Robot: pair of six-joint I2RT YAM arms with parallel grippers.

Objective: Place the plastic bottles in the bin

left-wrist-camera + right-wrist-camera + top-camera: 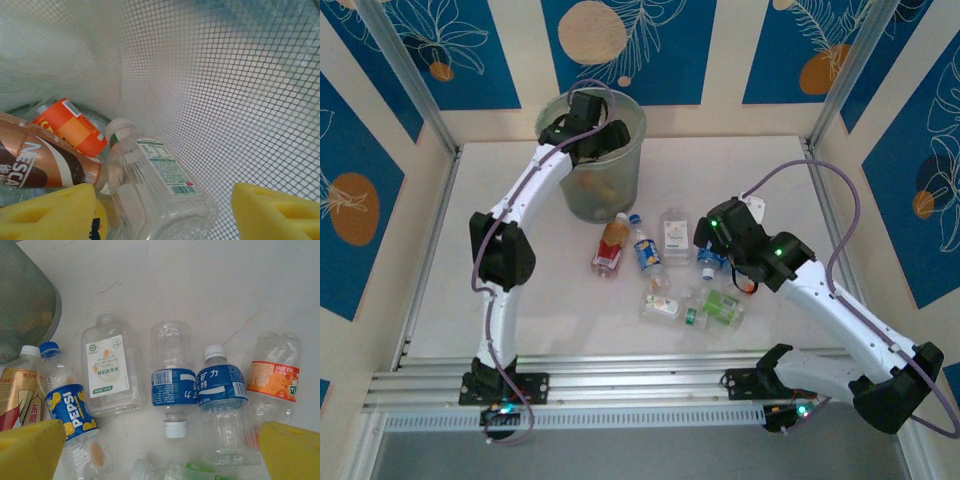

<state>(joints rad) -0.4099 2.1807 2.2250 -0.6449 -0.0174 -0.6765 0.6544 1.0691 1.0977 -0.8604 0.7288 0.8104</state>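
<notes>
The plastic bottles [647,252] look empty, so probably light, thin-walled and quick to dent; being smooth and round, they may roll or squirt out of a pinch, so a hold across the labelled waist seems safest; the square-shouldered bottle [107,370] offers flat sides. They lie clustered on the table [770,180], just near of the bin [615,185] at the far left-centre; the right gripper [162,432] hovers over them, pads spread wide on nothing. The left gripper [165,195] hangs inside the bin, fingers apart, a white-capped bottle [155,185] lying loose beneath. The top view gives the layout; the left wrist view reveals an orange-labelled bottle [70,127] and a Nescafé bottle [40,165] on the bin's floor; the right wrist view makes the labels and cap directions legible.
</notes>
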